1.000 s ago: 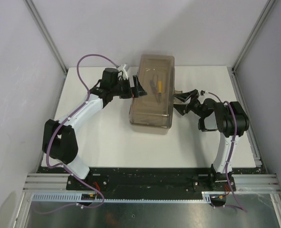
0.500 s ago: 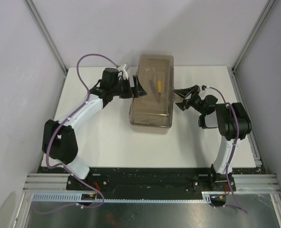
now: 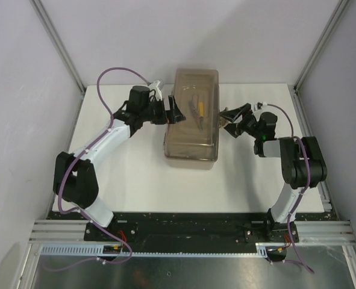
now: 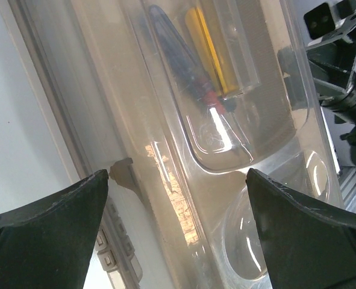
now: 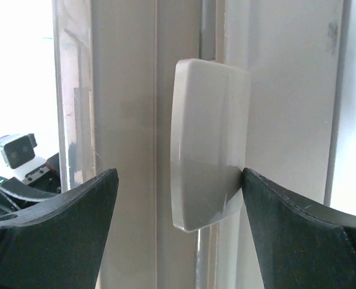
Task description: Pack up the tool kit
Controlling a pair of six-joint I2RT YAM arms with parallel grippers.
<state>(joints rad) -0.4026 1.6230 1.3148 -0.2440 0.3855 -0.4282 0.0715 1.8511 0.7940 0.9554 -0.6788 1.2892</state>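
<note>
The toolbox sits between the left tool and right tool, both spread wide. Its latch is framed by the right tool, one finger against it.

Right hand shifted up-frame and slightly left, from middle right of frame closer in on right side wall of toolbox. Now straddles beige latch. Jaws drawn in slightly, gap wide. Right wrist swung upward in frame. Right elbow dropped toward lower right, arm more folded.
</note>
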